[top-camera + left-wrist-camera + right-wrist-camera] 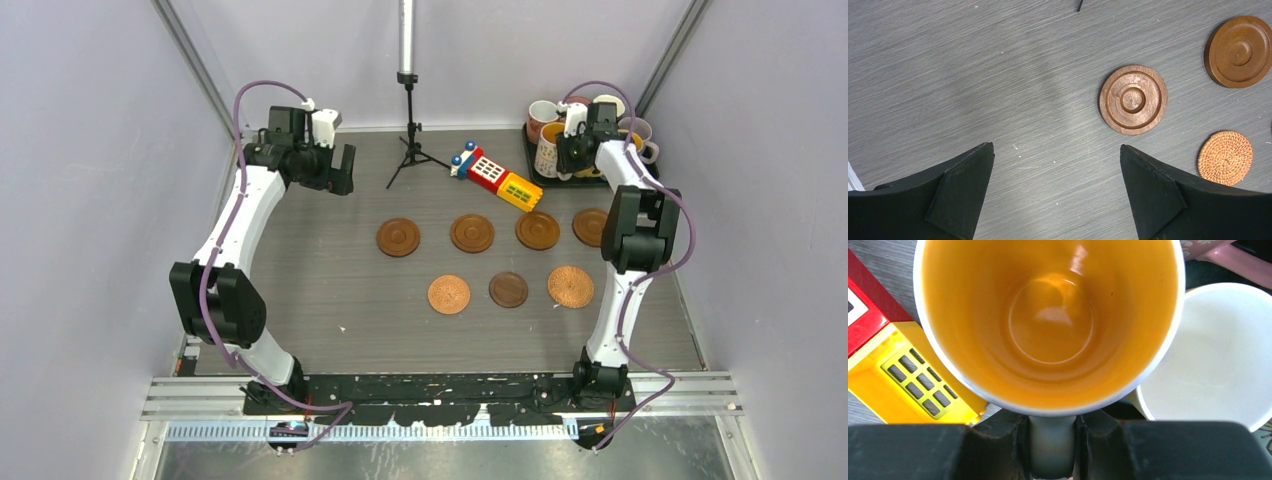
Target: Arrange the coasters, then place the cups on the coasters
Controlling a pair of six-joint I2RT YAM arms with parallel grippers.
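Seven coasters lie on the table in two rows, four brown wooden ones [472, 233] at the back, then a woven one [449, 295], a darker one [508, 289] and another woven one [570, 286] in front. Several cups [545, 118] stand crowded on a black tray [592, 180] at the back right. My right gripper [1052, 450] is shut on the handle of a white mug with an orange inside [1048, 315], seen from above. My left gripper [1056, 146] hangs open over bare table at the back left, a grooved coaster [1133, 99] just beyond its right finger.
A red-yellow toy block [497, 177] lies right beside the held mug, touching the tray's left side. A cup with a white inside [1218, 360] presses against the mug's right. A small black tripod [411, 145] stands at the back centre. Walls close in on both sides.
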